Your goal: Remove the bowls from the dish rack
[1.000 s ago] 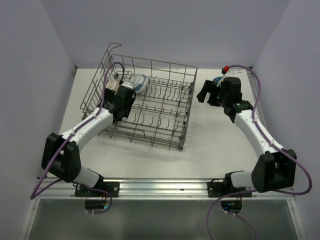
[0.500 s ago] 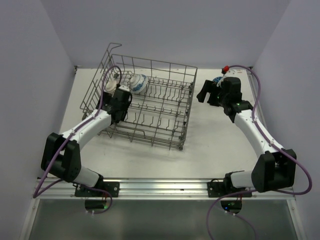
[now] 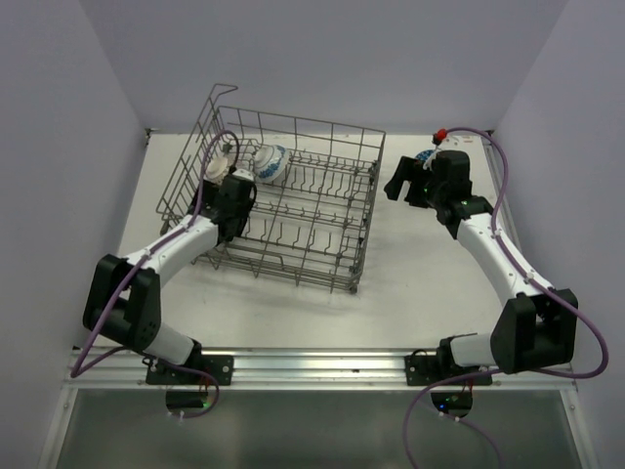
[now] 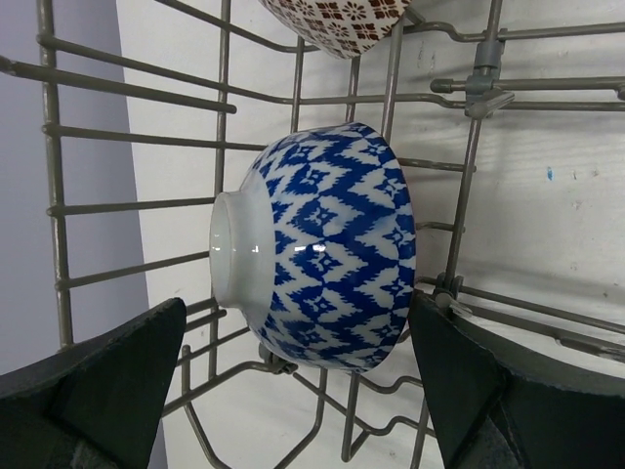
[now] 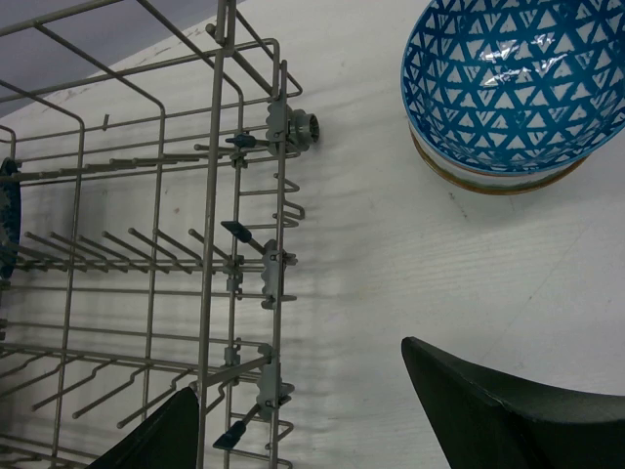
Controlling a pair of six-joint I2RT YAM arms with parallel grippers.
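1. Rack position: the dish rack [image 3: 303,215] sits on the white table [image 3: 410,264], left of centre, with its raised wire handle at the far left corner.
2. Left gripper [image 4: 295,332]: it reaches into the rack's far left part with its fingers [image 4: 98,391] spread wide. They hold nothing.
3. Bowl in front of it: a blue-and-white bowl [image 4: 322,249] stands on edge among the wires. Its white foot faces left in the wrist view and its rim faces right. The two fingertips flank its lower part, but I cannot tell whether either one touches it.
4. Second bowl in the rack: a red-patterned bowl [image 4: 337,18] lies just beyond the blue-and-white one and is cut off by the top edge of the wrist view.
5. Right gripper [image 3: 408,186]: it hangs above the table, just outside the rack's right wall. Its jaws are wide apart with nothing between them.
6. Unloaded bowls: a blue triangle-patterned bowl [image 5: 508,83] stands upright on the table, well clear of the rack. It is nested in another bowl, of which only a brown-edged rim [image 5: 488,179] shows.
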